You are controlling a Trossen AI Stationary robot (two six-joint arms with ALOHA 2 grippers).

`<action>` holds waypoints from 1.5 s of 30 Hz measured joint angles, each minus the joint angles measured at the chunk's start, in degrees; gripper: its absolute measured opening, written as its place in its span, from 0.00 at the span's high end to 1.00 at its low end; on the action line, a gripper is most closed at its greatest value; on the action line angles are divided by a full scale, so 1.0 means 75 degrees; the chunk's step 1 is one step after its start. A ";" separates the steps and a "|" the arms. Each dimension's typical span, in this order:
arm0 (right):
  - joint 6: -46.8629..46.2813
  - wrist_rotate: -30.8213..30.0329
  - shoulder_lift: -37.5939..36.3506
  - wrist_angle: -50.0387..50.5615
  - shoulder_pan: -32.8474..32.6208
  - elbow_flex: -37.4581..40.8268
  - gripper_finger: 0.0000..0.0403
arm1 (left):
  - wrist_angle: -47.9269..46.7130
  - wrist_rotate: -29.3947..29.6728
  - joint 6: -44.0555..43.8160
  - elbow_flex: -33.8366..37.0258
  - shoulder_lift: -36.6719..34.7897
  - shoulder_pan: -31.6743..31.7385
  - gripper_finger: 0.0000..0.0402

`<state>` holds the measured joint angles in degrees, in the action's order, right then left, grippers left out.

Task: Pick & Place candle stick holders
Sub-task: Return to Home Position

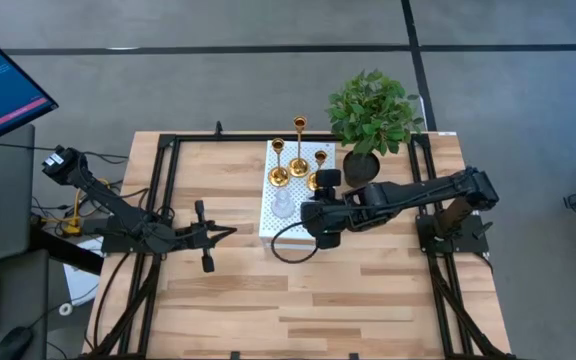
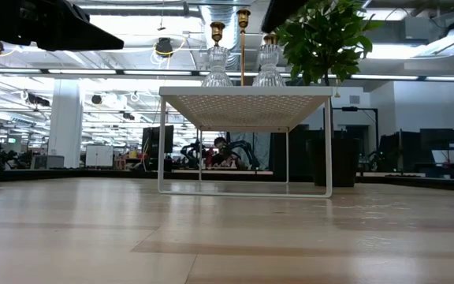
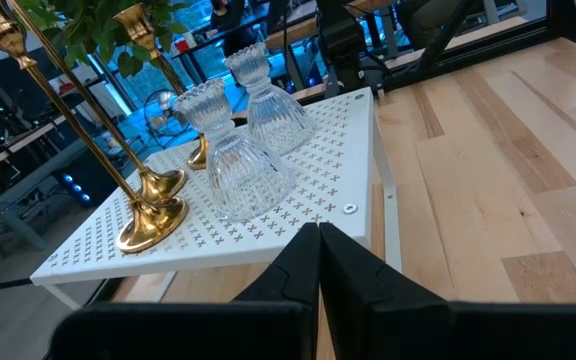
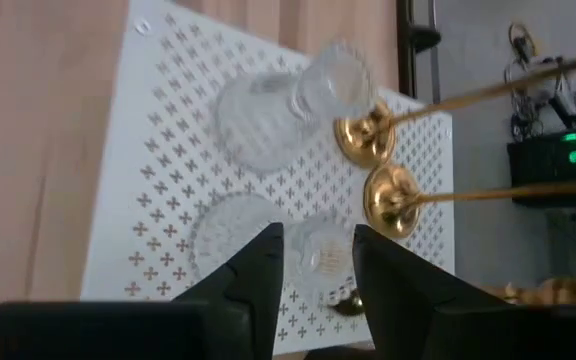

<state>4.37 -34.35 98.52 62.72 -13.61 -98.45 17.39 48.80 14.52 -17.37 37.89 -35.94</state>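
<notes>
Right gripper [image 4: 317, 243], jaws open and empty, hovers over the shelf [image 4: 148, 150] because both glass holders [image 3: 238, 165] stand paired beside gold holders [image 4: 390, 200]; left gripper [image 3: 318, 235] waits closed nearby.

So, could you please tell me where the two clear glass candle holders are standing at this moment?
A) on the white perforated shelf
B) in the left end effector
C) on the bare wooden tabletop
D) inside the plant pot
A: both clear glass holders stand upright on the white perforated shelf, next to the gold holders.
</notes>
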 joint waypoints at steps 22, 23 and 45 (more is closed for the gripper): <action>-0.0778 0.1251 -0.0085 0.2034 -0.0785 -0.1607 0.98 | 0.0000 0.0000 0.0000 0.0000 0.0000 0.0000 0.98; -0.0800 0.1262 -0.0116 0.2040 -0.0833 -0.1600 0.97 | -0.0002 0.0002 0.0000 0.0000 -0.0002 0.0003 0.98; -0.0888 0.1744 -0.1803 0.1122 -0.2549 -0.1393 1.00 | 0.0000 0.0000 -0.0008 0.0000 -0.0003 0.0000 0.98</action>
<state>-2.29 -21.27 85.00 71.14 -32.73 -108.90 17.39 48.80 14.47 -17.37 37.87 -35.94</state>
